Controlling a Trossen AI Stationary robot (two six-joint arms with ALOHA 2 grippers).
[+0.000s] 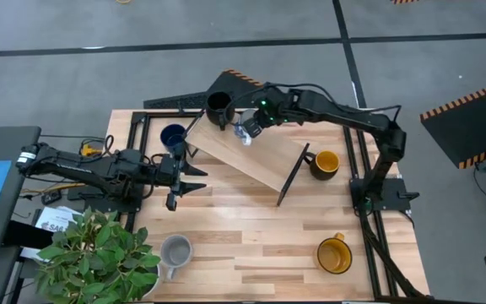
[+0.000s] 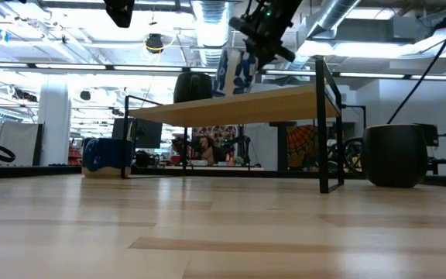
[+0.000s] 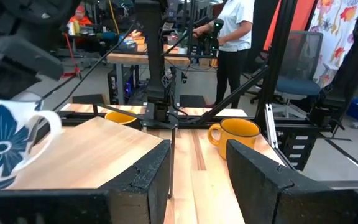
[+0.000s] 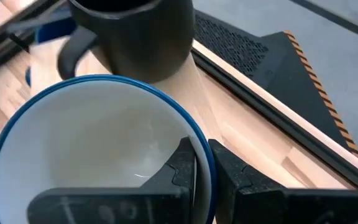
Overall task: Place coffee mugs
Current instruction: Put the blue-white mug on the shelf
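On top of the raised wooden shelf [image 1: 256, 156], toward its far left end, the right gripper [image 1: 249, 128] holds the white mug [image 1: 244, 133] with the blue flower print. Its fingers [image 4: 188, 165] pinch the mug's blue-edged rim, one inside and one outside, so the jaws are closed on the wall. Just to the left stands the black mug [image 1: 218, 107], upright on the shelf's far corner, close to the white one; whether they touch I cannot tell.

High above the table [image 1: 260, 245], the left gripper [image 1: 194, 178] hovers near the shelf's left edge with its jaws parted and nothing between them. The dark blue mug [image 1: 173, 137] sits on the table just beyond it, at the far left beside the shelf.

To the right of the shelf's black frame, a black mug with a yellow-orange inside [image 1: 324, 162] stands on the table, handle toward the shelf. A yellow-orange mug [image 1: 334, 254] stands near the front right corner. The light grey mug [image 1: 175, 252] sits at the near left, next to a leafy green plant [image 1: 99, 253].

A person in a white shirt [image 3: 235, 28] stands in the room beyond the table.
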